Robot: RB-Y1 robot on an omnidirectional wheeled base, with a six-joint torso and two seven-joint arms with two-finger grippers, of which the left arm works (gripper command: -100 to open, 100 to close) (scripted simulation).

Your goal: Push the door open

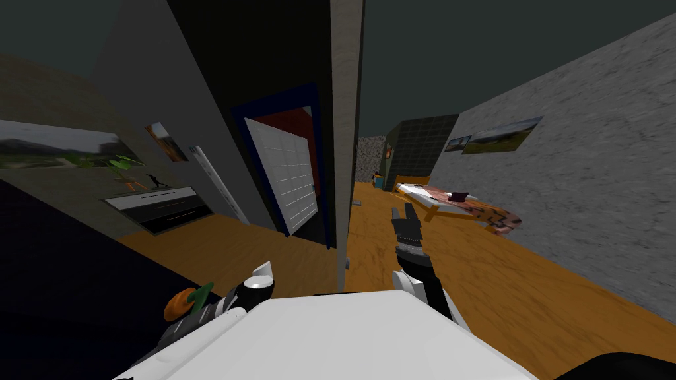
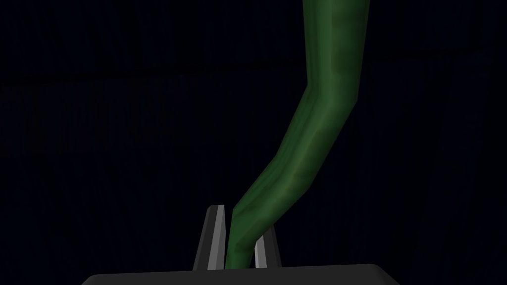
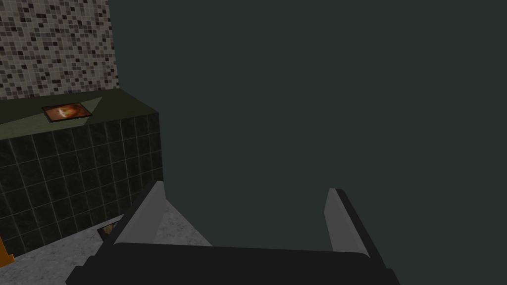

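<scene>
The white door [image 1: 285, 177] stands ajar in its blue frame [image 1: 277, 99], ahead to the left and well apart from both arms. With the left pincer [image 2: 240, 222] clamped on a pumpkin's stem [image 2: 317, 123], I'd roll closer and push with the right pincer [image 3: 245, 190], fingers apart, near the door's free edge.

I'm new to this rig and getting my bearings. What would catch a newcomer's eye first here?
The white panelled door, ajar in its dark blue frame, stands ahead to the left. The left gripper is shut on the green stem of an orange thing, low on my left. The right gripper is open, out ahead on my right.
</scene>
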